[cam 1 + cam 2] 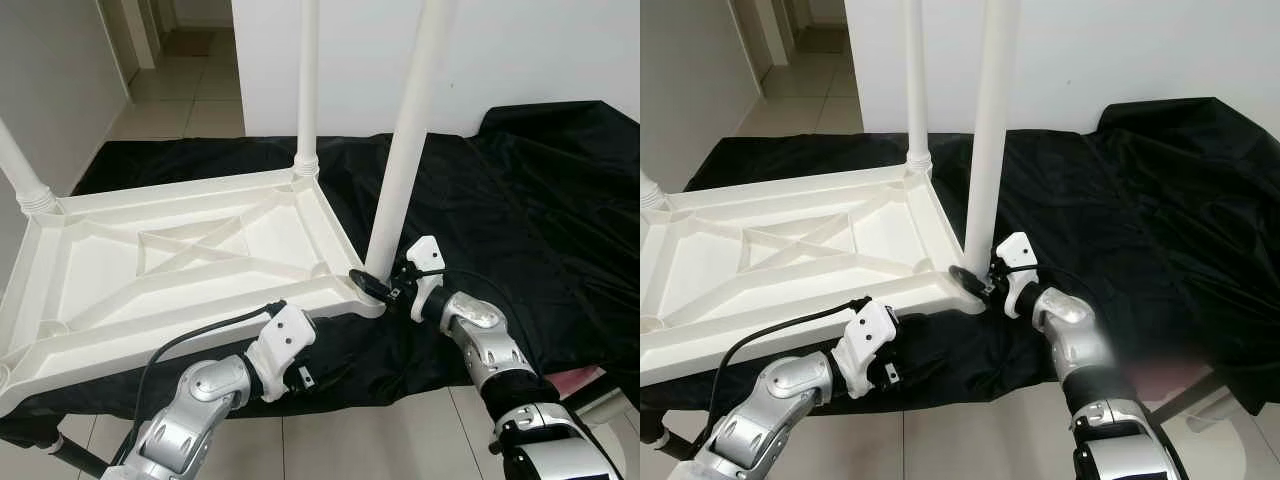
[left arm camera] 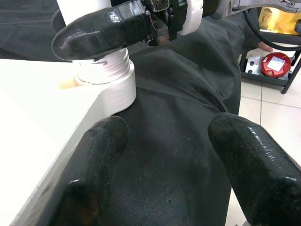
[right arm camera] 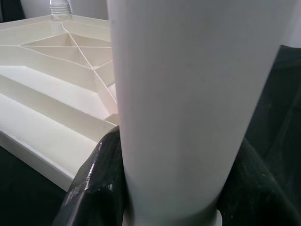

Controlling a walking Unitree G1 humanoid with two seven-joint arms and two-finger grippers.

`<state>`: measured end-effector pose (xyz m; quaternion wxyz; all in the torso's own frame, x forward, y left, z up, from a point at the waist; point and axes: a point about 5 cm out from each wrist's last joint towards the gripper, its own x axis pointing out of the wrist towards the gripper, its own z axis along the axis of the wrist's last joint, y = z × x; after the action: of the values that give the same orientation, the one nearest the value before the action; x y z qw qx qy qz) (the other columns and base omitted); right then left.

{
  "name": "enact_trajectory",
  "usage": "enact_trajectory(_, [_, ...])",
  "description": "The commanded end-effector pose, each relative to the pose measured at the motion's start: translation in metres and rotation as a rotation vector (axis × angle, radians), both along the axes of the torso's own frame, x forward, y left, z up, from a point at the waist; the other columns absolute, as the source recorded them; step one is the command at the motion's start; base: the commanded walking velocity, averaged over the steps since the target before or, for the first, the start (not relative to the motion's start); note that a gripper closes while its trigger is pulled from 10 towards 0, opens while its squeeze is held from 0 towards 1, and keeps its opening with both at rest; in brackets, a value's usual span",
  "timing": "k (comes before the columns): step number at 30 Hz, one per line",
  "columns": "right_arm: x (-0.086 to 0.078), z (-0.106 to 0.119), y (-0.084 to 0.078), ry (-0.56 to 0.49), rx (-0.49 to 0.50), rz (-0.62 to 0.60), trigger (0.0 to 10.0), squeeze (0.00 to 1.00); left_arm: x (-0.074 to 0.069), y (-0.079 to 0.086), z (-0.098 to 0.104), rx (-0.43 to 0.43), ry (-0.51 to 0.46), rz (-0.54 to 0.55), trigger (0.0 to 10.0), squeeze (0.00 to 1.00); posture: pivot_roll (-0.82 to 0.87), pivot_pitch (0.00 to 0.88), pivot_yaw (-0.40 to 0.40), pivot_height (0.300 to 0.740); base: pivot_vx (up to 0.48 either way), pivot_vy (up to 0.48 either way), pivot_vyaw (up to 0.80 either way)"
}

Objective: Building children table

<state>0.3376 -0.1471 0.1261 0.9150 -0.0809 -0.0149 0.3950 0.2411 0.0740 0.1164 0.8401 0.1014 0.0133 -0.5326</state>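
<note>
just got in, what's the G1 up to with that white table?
It is assembling a white plastic table that lies upside down on a black cloth. The right gripper is closed around the base of the near-right leg where it meets its corner socket. The left gripper is open, hovering beside the table's near edge close to that corner, holding nothing. Two other legs already stand upright in their sockets; the near-left corner socket has no leg.

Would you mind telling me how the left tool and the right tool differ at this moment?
The right tool is shut on the white table leg just above its corner socket; the left tool is open, holding nothing. The right tool sits at the upturned tabletop's corner, while the left tool hovers over the black cloth beside it. Both have black fingers.
</note>
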Motion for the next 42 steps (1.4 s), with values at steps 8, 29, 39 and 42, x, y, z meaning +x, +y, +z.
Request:
enact_trajectory(8, [-0.006, -0.007, -0.002, 0.043, 0.034, -0.017, 10.0, 0.00, -0.003, -0.003, 0.009, -0.050, -0.017, 0.018, 10.0, 0.00, 0.02, 0.000, -0.026, 0.740, 0.000, 0.000, 0.00])
enact_trajectory(29, [-0.017, -0.013, 0.011, 0.082, 0.151, -0.516, 10.0, 0.00, -0.003, 0.000, 0.007, -0.037, -0.011, 0.037, 10.0, 0.00, 0.01, 0.000, -0.026, 0.740, 0.000, 0.000, 0.00])
enact_trajectory(39, [-0.030, -0.019, 0.026, 0.094, 0.217, -0.789, 10.0, 0.00, -0.002, -0.002, 0.008, -0.042, -0.012, 0.042, 10.0, 0.00, 0.01, 0.000, -0.031, 0.740, 0.000, 0.000, 0.00])
enact_trajectory(42, [-0.035, -0.017, 0.043, 0.108, 0.240, -0.790, 10.0, 0.00, -0.002, -0.003, 0.008, -0.044, -0.013, 0.041, 10.0, 0.00, 0.01, 0.000, -0.029, 0.740, 0.000, 0.000, 0.00])
